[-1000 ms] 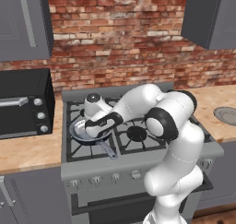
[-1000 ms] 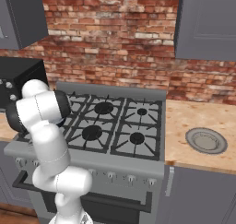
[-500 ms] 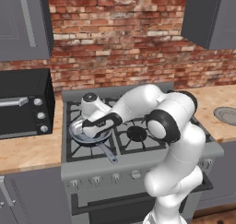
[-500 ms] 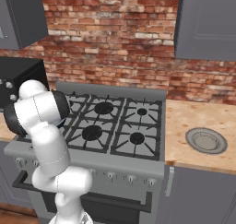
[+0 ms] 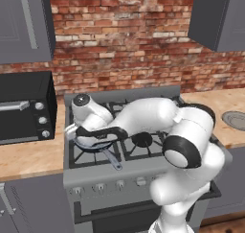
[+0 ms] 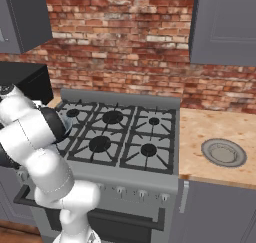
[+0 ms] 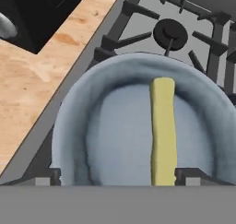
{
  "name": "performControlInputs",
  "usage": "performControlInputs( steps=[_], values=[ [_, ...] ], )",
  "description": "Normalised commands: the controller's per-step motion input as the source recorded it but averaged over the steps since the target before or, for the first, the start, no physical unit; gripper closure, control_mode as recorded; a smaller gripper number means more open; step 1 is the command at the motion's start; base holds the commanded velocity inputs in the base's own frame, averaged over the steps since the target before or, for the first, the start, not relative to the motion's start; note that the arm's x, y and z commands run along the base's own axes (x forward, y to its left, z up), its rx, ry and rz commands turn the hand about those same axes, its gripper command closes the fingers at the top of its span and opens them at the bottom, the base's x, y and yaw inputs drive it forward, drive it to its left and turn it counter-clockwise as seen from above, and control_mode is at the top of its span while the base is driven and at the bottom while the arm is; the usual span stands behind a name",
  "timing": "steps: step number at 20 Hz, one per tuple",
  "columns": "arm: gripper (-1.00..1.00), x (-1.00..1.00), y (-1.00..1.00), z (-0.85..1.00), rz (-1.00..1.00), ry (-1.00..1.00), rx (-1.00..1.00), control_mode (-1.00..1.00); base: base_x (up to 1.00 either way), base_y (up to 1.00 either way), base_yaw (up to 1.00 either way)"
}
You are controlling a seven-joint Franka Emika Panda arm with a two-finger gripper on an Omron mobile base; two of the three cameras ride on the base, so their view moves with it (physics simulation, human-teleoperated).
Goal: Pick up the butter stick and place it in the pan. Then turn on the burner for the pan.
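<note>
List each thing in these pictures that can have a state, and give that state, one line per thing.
butter stick: lying flat inside the pan, not gripped.
pan: on the stove's front left burner, holding the butter.
claw: open, above the pan.
stove: no flame on any burner.
plate: on the counter right of the stove.

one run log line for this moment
stage: butter placed | pale-yellow butter stick: lying in round bluish-grey pan | gripper: open above pan | burner: not yet on
</note>
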Motion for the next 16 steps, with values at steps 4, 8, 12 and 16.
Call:
performControlInputs(
  steps=[4,8,12,16],
  values=[
    [-1.0,-0.92,0.42,0.3,-0.06,-0.13,-0.03,-1.0,0.0,0.0,0.0],
    [-1.0,-1.0,0.49,0.16,-0.11,-0.15,0.0,-1.0,0.0,0.0,0.0],
    [-1.0,-1.0,0.36,0.0,-0.12,-0.19,0.0,-1.0,0.0,0.0,0.0],
    [-1.0,-1.0,0.15,-0.2,-0.15,-0.25,0.0,-1.0,0.0,0.0,0.0]
  ],
)
